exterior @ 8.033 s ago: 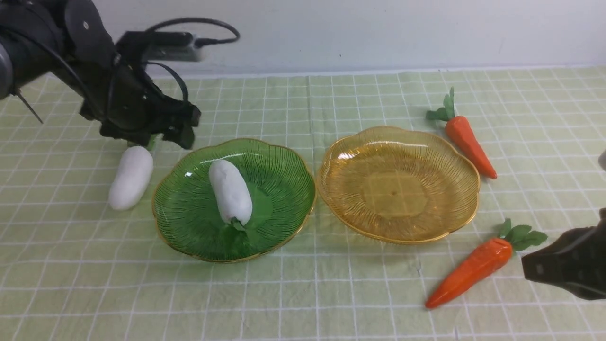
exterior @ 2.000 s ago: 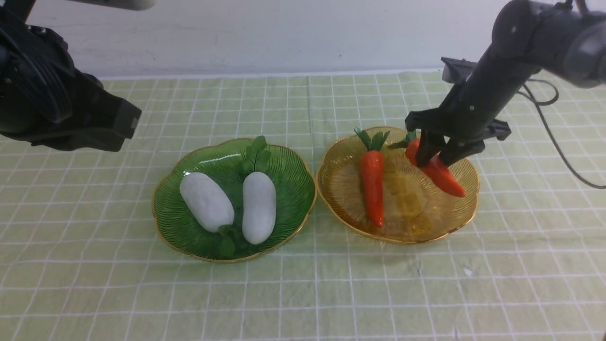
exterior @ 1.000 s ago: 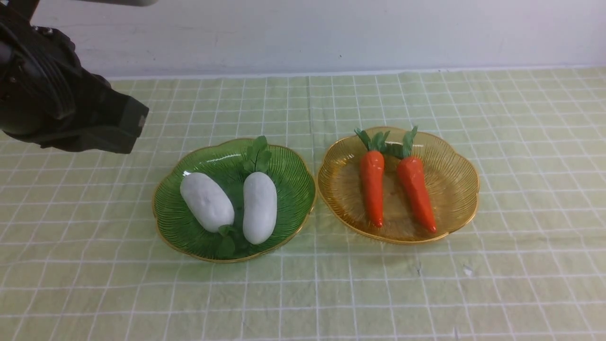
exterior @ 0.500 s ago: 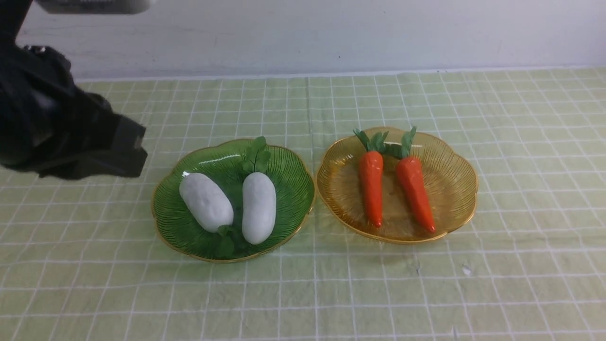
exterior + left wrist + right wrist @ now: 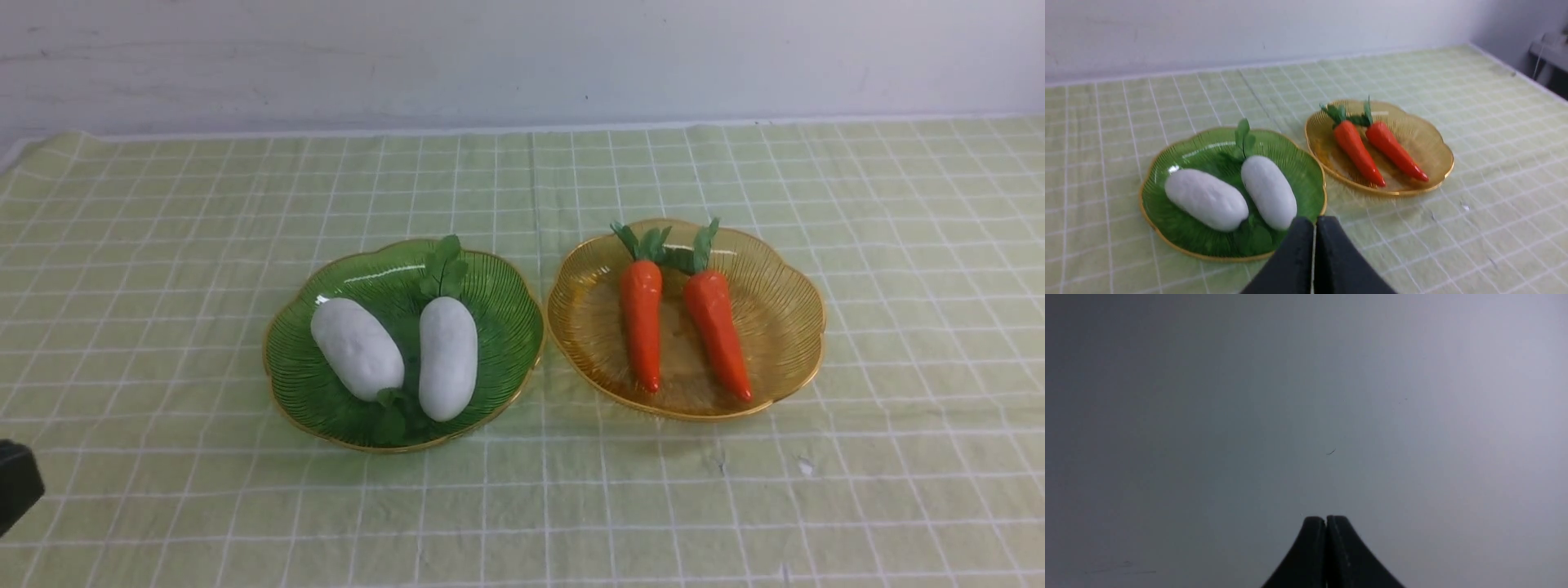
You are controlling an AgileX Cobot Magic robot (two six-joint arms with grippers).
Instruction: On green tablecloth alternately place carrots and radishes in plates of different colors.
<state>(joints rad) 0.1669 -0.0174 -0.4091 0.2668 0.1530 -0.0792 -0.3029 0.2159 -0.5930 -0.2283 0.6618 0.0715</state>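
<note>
Jaws pressed together and empty, the left gripper (image 5: 1314,222) hangs off the near-left side of the dark green ribbed plastic plate (image 5: 506,327) holding two plump white toy radishes (image 5: 357,349). Just right of it, the amber ribbed plate (image 5: 784,327) holds two glossy orange carrots (image 5: 642,322). The right gripper (image 5: 1326,519), likewise closed, faces blank wall (image 5: 1208,416).

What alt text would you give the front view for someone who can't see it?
Two white radishes lie in a dark green plate, next to an amber plate holding two orange carrots, all on a pale green checked tablecloth.
</note>
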